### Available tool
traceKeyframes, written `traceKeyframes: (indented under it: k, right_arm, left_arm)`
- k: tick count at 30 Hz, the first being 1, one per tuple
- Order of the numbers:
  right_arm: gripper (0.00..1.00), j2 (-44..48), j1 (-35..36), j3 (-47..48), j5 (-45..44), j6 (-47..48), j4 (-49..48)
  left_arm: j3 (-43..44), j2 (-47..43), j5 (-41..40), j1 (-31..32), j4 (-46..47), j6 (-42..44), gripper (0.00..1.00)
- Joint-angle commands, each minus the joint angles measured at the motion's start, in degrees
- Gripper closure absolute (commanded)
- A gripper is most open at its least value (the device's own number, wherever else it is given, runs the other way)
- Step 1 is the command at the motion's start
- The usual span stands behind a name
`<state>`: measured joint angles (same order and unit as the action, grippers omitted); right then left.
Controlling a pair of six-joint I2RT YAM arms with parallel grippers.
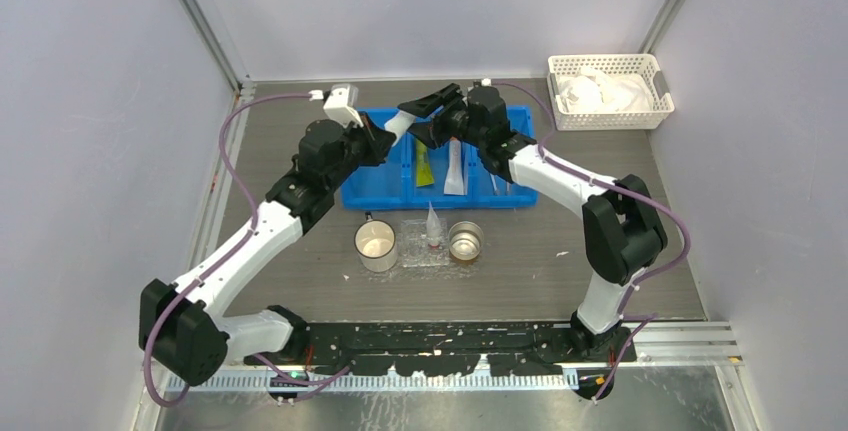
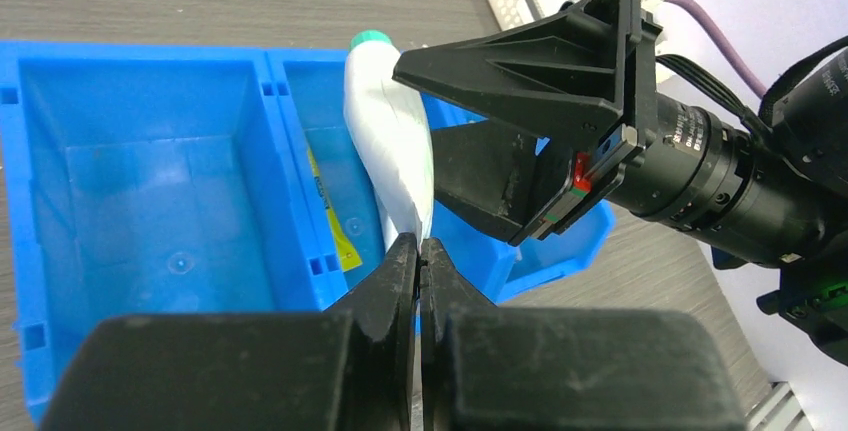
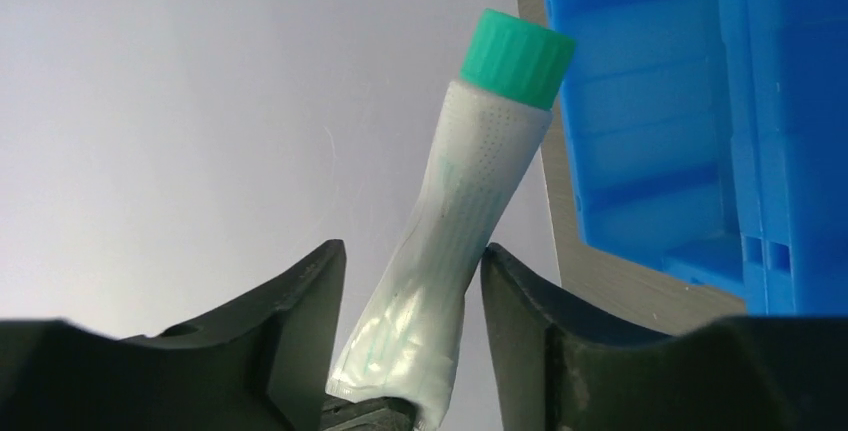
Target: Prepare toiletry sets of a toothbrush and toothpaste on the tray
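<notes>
Left pincer (image 2: 417, 246): clamped tight on the flat crimped end of a toothpaste tube (image 2: 390, 141), which is white with a green cap (image 3: 518, 56).
Right pincer (image 3: 412, 266): jaws apart, straddling the tube's lower body. One finger looks to brush it and the other stands off, so there is no grip.
Tube's place: in the air over the blue bin (image 2: 150, 171), by the far edge of the bench, cap end pointing away from the left pincer.
Tray (image 1: 412, 254): mid-bench, on the near side of the bin, between a white mug (image 1: 377, 244) and a metal cup (image 1: 465, 241). One tube stands on it, cap down.
Elsewhere: a white lattice basket (image 1: 610, 91) sits at the far right corner.
Step in hand: it looks like a pass of the tube between the arms, with only the left arm carrying it. Which way the pass runs cannot be told.
Next move: if the right arm takes it, it should close squarely on the body before the left lets go. If the left arm has it, the right should back clear without knocking it. Either way the tube then goes toward the near edge, down onto the tray beside the other tube.
Risk: the crimp is a thin hold, so the tube may swing or slip.
</notes>
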<state>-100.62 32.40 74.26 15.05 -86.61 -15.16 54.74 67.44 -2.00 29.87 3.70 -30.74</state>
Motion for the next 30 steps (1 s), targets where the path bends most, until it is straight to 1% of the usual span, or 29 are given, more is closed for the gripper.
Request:
traceKeyframes:
  k: [1, 5, 6, 7, 12, 14, 15, 17, 18, 21, 23, 25, 27, 30]
  right_arm:
    - [0.38, 0.46, 0.05, 1.14, 2.19, 0.43, -2.25]
    - [0.2, 3.0, -1.23, 0.46, 2.61, 3.57, 1.78]
    - [0.09, 3.76, -1.79, 0.37, 2.62, 4.61, 3.45]
    - [0.02, 4.56, -2.12, 0.17, 2.73, 5.89, 4.83]
    - [0.0, 9.29, -4.54, -0.85, 3.3, 12.89, 12.31]
    - [0.0, 12.07, -5.45, -0.07, 2.41, 17.94, 18.47]
    - [0.0, 13.35, -5.79, 1.05, 1.08, 21.79, 23.14]
    - [0.0, 16.44, -5.97, 4.21, -3.36, 30.22, 32.47]
    - [0.0, 17.77, -6.03, 6.03, -6.5, 35.92, 37.41]
    - [0.0, 20.45, -5.99, 12.18, -16.95, 46.66, 49.3]
    - [0.0, 21.36, -6.1, 14.4, -21.89, 51.38, 54.88]
    - [0.0, 22.61, -6.08, 14.22, -24.62, 53.61, 56.54]
    - [0.0, 23.78, -6.12, 12.8, -25.29, 54.16, 56.71]
    - [0.0, 24.86, -6.1, 9.99, -24.07, 54.04, 56.25]
  left_arm:
    - [6.74, 0.69, -1.98, -0.25, -4.79, 2.52, 0.99]
    - [13.14, 1.76, -3.27, -0.25, -13.36, 3.82, 0.99]
    - [15.19, 2.26, -3.54, -0.25, -16.68, 4.22, 0.99]
    - [17.05, 2.79, -3.61, -0.25, -18.92, 4.47, 0.99]
    - [28.83, 7.76, -2.83, -0.25, -31.47, 5.22, 0.99]
    - [34.92, 10.76, -1.93, -0.25, -38.03, 5.45, 0.99]
    - [38.49, 12.44, -1.64, -0.25, -42.08, 5.81, 0.99]
    - [47.75, 16.06, -0.2, -0.29, -50.57, 6.54, 0.99]
    - [51.55, 18.06, 0.24, -0.25, -55.04, 6.81, 0.99]
    - [60.81, 22.98, 1.71, -0.25, -66.98, 7.05, 0.99]
    - [64.11, 25.24, 4.78, -0.16, -73.23, 7.12, 0.99]
    - [65.58, 26.98, 5.59, 0.28, -76.94, 7.14, 0.99]
    - [66.17, 28.14, 6.73, 0.98, -80.49, 7.39, 0.99]
    - [66.08, 28.12, 5.63, 3.15, -84.65, 7.59, 0.99]
